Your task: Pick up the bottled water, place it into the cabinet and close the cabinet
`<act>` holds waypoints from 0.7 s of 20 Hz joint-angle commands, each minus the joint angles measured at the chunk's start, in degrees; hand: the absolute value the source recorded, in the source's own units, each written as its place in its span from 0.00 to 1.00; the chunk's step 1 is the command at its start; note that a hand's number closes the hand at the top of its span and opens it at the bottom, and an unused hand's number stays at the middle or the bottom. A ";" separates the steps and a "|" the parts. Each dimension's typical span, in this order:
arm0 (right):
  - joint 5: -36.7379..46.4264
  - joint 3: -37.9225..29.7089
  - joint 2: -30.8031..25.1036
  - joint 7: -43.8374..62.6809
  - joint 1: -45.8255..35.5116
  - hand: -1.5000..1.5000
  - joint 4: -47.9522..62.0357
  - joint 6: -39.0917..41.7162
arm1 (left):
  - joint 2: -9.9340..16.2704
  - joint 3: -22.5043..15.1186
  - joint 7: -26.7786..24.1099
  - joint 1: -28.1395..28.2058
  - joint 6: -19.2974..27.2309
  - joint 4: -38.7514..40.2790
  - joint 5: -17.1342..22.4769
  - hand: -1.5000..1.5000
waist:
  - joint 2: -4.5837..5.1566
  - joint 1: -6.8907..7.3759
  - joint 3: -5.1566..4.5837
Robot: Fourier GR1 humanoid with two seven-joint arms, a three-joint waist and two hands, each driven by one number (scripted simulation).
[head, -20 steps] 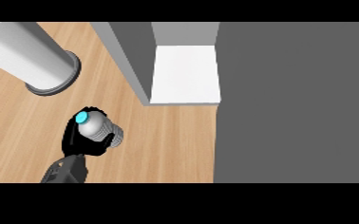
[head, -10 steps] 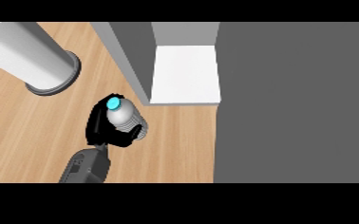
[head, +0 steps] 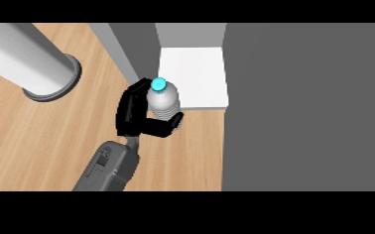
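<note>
The water bottle [head: 162, 104], clear and ribbed with a cyan cap, stands upright in my left hand [head: 132, 114]. The black fingers curl round its left side and the thumb wraps its lower right. The bottle sits at the front left edge of the cabinet's white shelf [head: 194, 74], with its cap over the shelf's corner. The grey forearm [head: 106, 168] comes in from the lower left. My right hand shows nowhere.
A large dark grey panel [head: 296, 104] fills the right side beside the shelf. A grey cabinet wall [head: 132, 49] borders the shelf on the left. A thick grey cylinder [head: 36, 64] stands on the wooden counter [head: 51, 139] at far left.
My left hand has carried the bottle up and to the right, from the open counter to the front edge of the white shelf.
</note>
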 commanded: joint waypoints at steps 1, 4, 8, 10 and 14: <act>-5.60 -0.19 -0.76 4.58 -1.05 0.00 -7.02 -3.98 | -0.13 -6.39 1.80 -5.95 10.92 0.83 2.04 1.00 | 0.25 -0.07 -0.01; -6.77 -1.77 1.46 2.22 3.62 0.00 -8.29 0.37 | -0.13 -5.79 4.96 -8.03 14.34 1.72 -1.63 1.00 | -0.02 -0.57 0.02; -6.20 -0.31 2.99 3.26 4.65 0.00 -11.65 -1.41 | -0.13 -4.56 5.51 -14.08 17.04 9.63 -1.11 1.00 | 0.23 -0.94 -0.04; -4.31 1.37 1.24 3.69 -1.44 0.00 -7.69 -3.61 | -0.13 -5.77 5.80 -18.81 19.22 14.56 -0.07 1.00 | 0.59 -0.69 -0.03; -7.02 0.22 2.42 4.57 2.62 0.00 -9.33 -1.28 | -0.13 -6.42 6.24 -18.05 18.63 16.82 -0.03 1.00 | 0.23 -0.51 -0.01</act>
